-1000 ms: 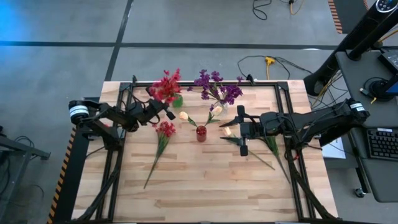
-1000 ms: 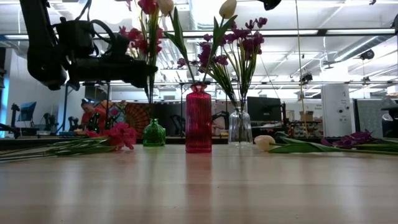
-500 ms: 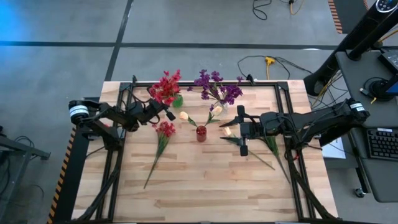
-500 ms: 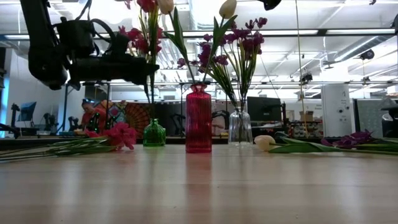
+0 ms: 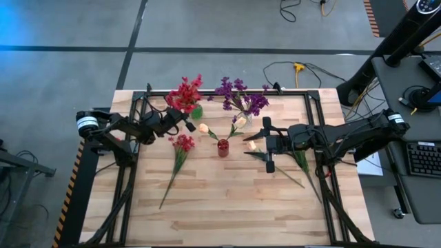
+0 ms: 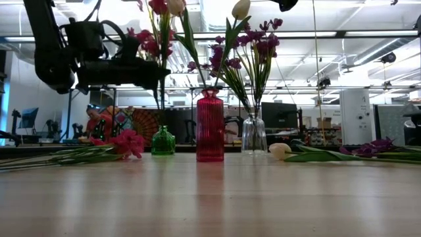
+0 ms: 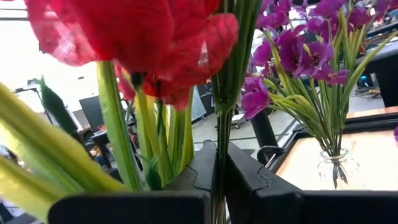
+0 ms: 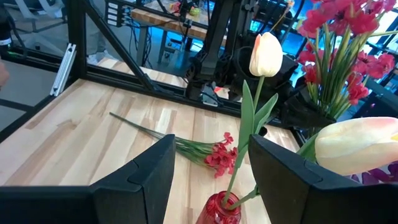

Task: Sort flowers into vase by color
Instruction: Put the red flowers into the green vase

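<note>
Left tool (image 5: pixel 187 127) is clamped on the thin green stem of a red sprig (image 5: pixel 183 96), holding it upright right over the green vase (image 6: pixel 162 141) at the back left of the tabletop (image 5: pixel 227 207); from the low view I can't tell if the stem end is inside the neck yet. Right tool (image 5: pixel 267 145) hovers mid-tabletop, jaws parted with nothing between them, above a cream tulip (image 5: pixel 252 145) lying flat.

Other flowers: purple bunch (image 5: pixel 241 96) stands in the clear vase (image 6: pixel 254 135), two cream tulips in the red vase (image 5: pixel 222 147). Another red sprig (image 5: pixel 182 143) lies loose left of the red vase. A purple sprig (image 6: pixel 375 146) lies on the right side.

Handling guess: sprigs look light, top-heavy, with thin, springy stems, so they'll swing if gripped low. Grip mid-stem, below the blossom, never on petals. Vases look small and tippy under tall stems, so go in straight.
</note>
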You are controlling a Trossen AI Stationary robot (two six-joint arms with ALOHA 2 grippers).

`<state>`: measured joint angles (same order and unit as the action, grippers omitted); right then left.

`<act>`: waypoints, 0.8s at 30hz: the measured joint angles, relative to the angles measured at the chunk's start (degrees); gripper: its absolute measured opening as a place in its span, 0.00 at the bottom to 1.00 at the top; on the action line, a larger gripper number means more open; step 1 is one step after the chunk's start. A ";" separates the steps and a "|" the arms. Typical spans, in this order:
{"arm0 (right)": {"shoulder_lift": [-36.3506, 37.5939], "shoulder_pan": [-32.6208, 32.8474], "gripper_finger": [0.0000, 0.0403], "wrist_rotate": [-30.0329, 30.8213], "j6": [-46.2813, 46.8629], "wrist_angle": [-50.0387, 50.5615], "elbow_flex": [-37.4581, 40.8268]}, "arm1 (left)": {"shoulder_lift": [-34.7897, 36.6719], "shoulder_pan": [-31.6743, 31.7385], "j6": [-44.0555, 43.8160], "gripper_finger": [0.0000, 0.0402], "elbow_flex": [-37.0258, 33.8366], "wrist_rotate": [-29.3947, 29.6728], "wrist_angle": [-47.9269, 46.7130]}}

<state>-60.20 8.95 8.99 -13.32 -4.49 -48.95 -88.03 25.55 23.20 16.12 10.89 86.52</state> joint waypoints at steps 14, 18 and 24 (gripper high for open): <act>0.00 0.00 0.49 0.00 -0.18 -0.02 0.03 | 0.00 0.54 -0.04 0.00 0.90 0.07 -3.17; 0.00 0.01 0.49 0.00 -0.16 0.00 0.03 | 0.00 0.54 1.27 0.00 1.01 0.07 -3.23; 0.00 0.00 0.49 0.00 -0.27 0.00 0.03 | 0.00 0.54 1.80 0.00 1.03 0.07 -3.59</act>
<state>-60.20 8.95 8.99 -13.59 -4.49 -48.93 -88.03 26.09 24.99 17.15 10.96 82.93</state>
